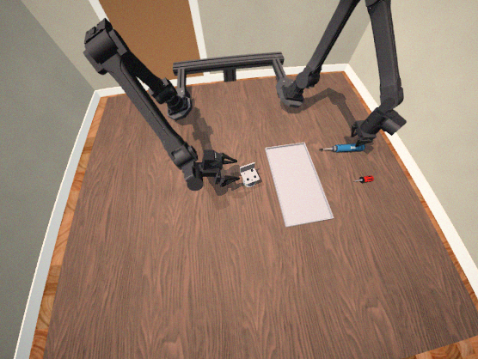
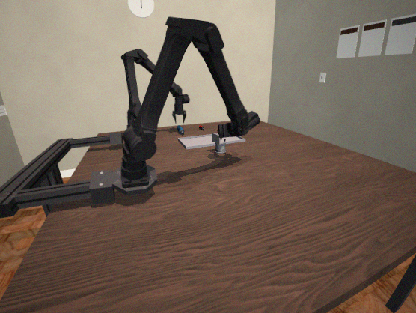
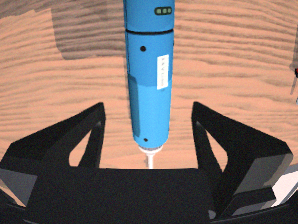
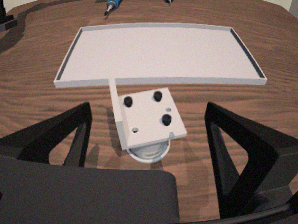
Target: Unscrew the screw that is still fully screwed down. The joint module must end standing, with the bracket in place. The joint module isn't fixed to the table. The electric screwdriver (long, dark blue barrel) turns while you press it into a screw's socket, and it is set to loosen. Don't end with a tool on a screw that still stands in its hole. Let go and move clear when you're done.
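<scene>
Desk: one, brown wood-grain desk. Arms: two, black, one tool each.

Joint module: one, pale round joint module, standing upright on the desk, near the long side of the tray. On top of it: one white L-shaped bracket, a flat plate with one raised side wall.

Screws: three black round-headed screws counted in the plate, namely one by the raised wall, one at the far edge and one nearer the right tool's camera. At least two holes have no screw in them. Cannot tell which head sits fully down.

Right tool: two fingers spread, nothing pinched; beside the module and bracket, aimed at them.

Left tool: two fingers spread, nothing pinched; above the electric screwdriver, its barrel lined up between the fingers in the wrist view.

Screwdrivers: two. One long blue-barrelled electric screwdriver, lying on the desk with its bit toward the tray side. One small red-and-black-handled screwdriver, lying near it.

Tray: one, white, shallow, rectangular tray, between the module and the screwdrivers; no items in it.
</scene>
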{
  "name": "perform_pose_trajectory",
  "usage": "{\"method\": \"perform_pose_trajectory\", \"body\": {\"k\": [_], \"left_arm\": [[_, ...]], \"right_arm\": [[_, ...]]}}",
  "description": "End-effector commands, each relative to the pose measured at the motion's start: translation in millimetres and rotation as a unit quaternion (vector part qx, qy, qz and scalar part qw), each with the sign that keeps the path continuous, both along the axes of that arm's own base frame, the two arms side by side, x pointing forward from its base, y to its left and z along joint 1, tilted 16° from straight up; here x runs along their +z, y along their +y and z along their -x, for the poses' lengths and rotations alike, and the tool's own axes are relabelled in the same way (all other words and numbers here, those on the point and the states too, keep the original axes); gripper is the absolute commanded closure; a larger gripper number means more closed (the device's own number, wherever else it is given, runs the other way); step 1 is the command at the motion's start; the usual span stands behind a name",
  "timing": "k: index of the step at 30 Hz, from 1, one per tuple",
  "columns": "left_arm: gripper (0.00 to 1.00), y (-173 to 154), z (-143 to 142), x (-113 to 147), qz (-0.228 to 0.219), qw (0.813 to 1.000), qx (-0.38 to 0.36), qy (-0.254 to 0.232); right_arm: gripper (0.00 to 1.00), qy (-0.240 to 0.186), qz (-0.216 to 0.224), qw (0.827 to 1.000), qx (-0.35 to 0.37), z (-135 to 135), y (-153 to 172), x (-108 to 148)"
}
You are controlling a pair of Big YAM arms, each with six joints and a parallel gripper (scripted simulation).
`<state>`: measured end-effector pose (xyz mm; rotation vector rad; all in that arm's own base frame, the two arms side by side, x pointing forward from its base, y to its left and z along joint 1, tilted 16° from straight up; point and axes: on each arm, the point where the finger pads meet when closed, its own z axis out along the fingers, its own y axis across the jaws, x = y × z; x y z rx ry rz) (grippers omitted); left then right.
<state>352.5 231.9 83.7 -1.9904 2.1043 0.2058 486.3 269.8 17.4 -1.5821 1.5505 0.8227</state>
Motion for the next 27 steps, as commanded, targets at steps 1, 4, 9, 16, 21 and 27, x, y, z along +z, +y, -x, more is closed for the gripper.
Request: {"method": "perform_pose_trajectory", "body": {"k": [1,4,9,16,21,27], "left_arm": [[0.35,5,-10,12,-0.008,1.000,0.001,-0.014],[0.35,5,-10,12,-0.008,1.000,0.001,-0.014],[0.35,5,-10,12,-0.008,1.000,0.001,-0.014],[0.35,5,-10,12,-0.008,1.000,0.001,-0.014],[0.35,5,-10,12,-0.008,1.000,0.001,-0.014],[0.35,5,-10,12,-0.008,1.000,0.001,-0.014]], "right_arm": [[0.14,-0.025,-0.008,1.000,0.006,-11,18,41],[0.14,-0.028,-0.009,1.000,0.006,-13,19,46],[0.14,-0.030,-0.009,0.999,0.006,-14,21,52],[0.14,-0.030,-0.010,0.999,0.006,-12,25,70],[0.14,-0.031,-0.010,0.999,0.006,-11,27,78],[0.14,-0.026,-0.009,1.000,0.006,-11,28,76]]}}
